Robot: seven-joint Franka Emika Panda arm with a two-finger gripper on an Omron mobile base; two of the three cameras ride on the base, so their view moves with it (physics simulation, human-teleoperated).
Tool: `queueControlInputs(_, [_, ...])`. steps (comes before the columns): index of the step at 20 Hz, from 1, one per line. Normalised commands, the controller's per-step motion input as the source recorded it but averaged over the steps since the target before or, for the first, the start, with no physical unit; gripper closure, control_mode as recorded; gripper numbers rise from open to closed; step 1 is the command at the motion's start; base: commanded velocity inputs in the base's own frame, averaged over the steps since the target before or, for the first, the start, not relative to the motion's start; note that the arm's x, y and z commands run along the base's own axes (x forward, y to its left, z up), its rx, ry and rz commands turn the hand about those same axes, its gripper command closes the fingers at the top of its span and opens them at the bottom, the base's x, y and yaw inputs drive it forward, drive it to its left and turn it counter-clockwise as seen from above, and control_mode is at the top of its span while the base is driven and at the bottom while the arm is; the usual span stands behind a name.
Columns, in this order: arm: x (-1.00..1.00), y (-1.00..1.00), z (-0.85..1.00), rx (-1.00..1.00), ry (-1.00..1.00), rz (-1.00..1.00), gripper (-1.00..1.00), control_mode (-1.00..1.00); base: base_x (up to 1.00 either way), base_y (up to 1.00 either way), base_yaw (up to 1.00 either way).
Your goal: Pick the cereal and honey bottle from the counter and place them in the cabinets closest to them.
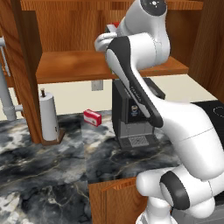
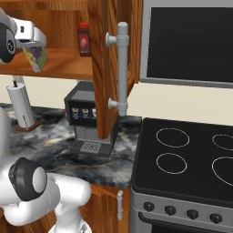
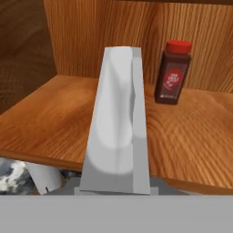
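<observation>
One of two items, the cereal (image 3: 117,123), is gripped firmly by the gripper (image 2: 32,42) at the cabinets' (image 3: 191,136) shelf edge, not yet released; honey bottle placement is judged outstanding.

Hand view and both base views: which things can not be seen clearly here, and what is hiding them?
- Gripper fingertips: hidden by the cereal in the hand view; whether the box rests on the shelf cannot be told.
- Cereal's printed front: partly cut off by the arm in the right base view.
- Dark red jar label: too small to read.
- Flat red box print: too small, left base view.
</observation>
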Motion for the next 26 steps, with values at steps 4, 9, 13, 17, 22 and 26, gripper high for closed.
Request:
queueControlInputs(4, [0.38,0.02,0.00,0.00,0.05,0.00,1.00,-1.00,0.00,0.00,0.00])
queueControlInputs(9, [0.34,0.02,0.00,0.00,0.04,0.00,1.00,-1.00,0.00,0.00,0.00])
queueControlInputs(13, [0.30,0.02,0.00,0.00,0.01,0.00,1.00,-1.00,0.00,0.00,0.00])
queueControlInputs(17, [0.22,0.00,-0.07,0.00,0.01,0.00,1.00,-1.00,0.00,0.00,0.00])
queueControlInputs(22, [0.15,0.00,-0.16,-0.02,0.02,0.00,1.00,-1.00,0.00,0.00,0.00])
queueControlInputs(26, [0.13,0.00,-0.16,-0.02,0.00,0.00,1.00,-1.00,0.00,0.00,0.00])
